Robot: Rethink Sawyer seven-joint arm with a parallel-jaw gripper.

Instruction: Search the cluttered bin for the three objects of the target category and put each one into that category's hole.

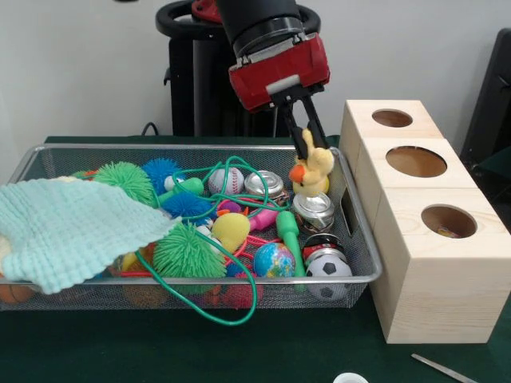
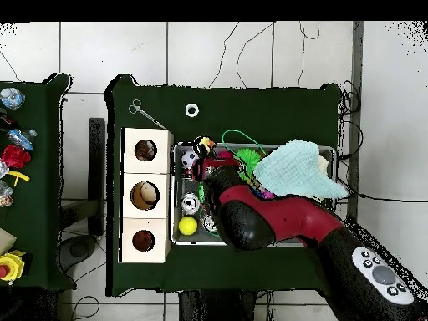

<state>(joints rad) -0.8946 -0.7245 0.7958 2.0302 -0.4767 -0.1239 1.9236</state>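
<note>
Holding a yellow plush duck toy (image 1: 312, 170) in your black two-finger gripper (image 1: 303, 134), clamped on its head.
Duck is hanging over the wire mesh bin's (image 1: 361, 254) edge by the football, beside the pale wooden three-hole box (image 1: 431, 271).

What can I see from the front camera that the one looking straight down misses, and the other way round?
Only the front view clearly shows the tool gripping a yellow duck above the bin, since from overhead the arm partly hides it. Only the overhead view shows a second table of toys to the side, the floor, and things lying inside the three holes, such as the middle one. Both show the wooden box, the mint cloth and a football.
</note>
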